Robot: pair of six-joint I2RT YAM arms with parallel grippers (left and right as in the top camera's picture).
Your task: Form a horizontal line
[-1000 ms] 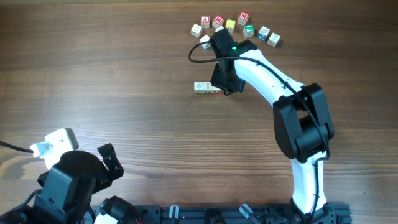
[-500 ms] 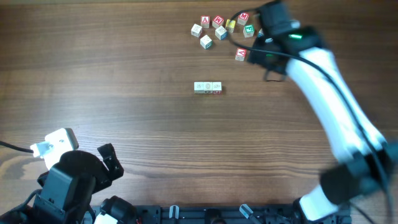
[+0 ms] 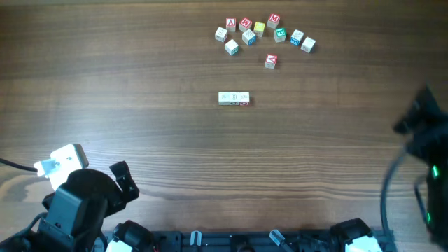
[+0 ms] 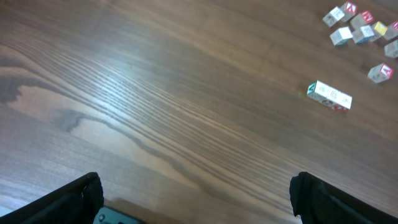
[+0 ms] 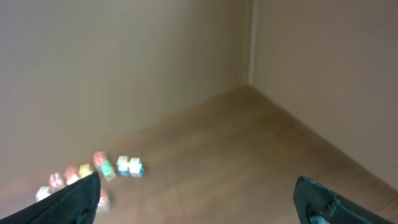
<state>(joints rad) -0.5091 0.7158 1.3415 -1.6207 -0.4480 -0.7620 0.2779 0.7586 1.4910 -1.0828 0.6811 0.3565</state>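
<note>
The horizontal line (image 3: pixel 234 99) is a short row of three pale cubes set edge to edge at the table's middle, with a small red mark at its right end. In the left wrist view the horizontal line (image 4: pixel 329 96) lies far off at the upper right. My left gripper (image 4: pixel 199 205) is open with nothing between its fingers and sits well above the table at the near left (image 3: pixel 124 183). My right gripper (image 5: pixel 199 205) is open and empty, raised and blurred. The right arm (image 3: pixel 425 126) is at the table's right edge, far from the row.
Several loose letter cubes (image 3: pixel 259 31) are scattered at the far side, with one lone red-marked cube (image 3: pixel 271 61) nearer the row. The loose letter cubes also show in both wrist views (image 4: pixel 360 25) (image 5: pixel 118 167). A wall corner fills the right wrist view.
The right arm has swung away from the row, past the loose cubes, to the right edge, and its jaws have opened. The row stays in place. The left arm has not moved.
</note>
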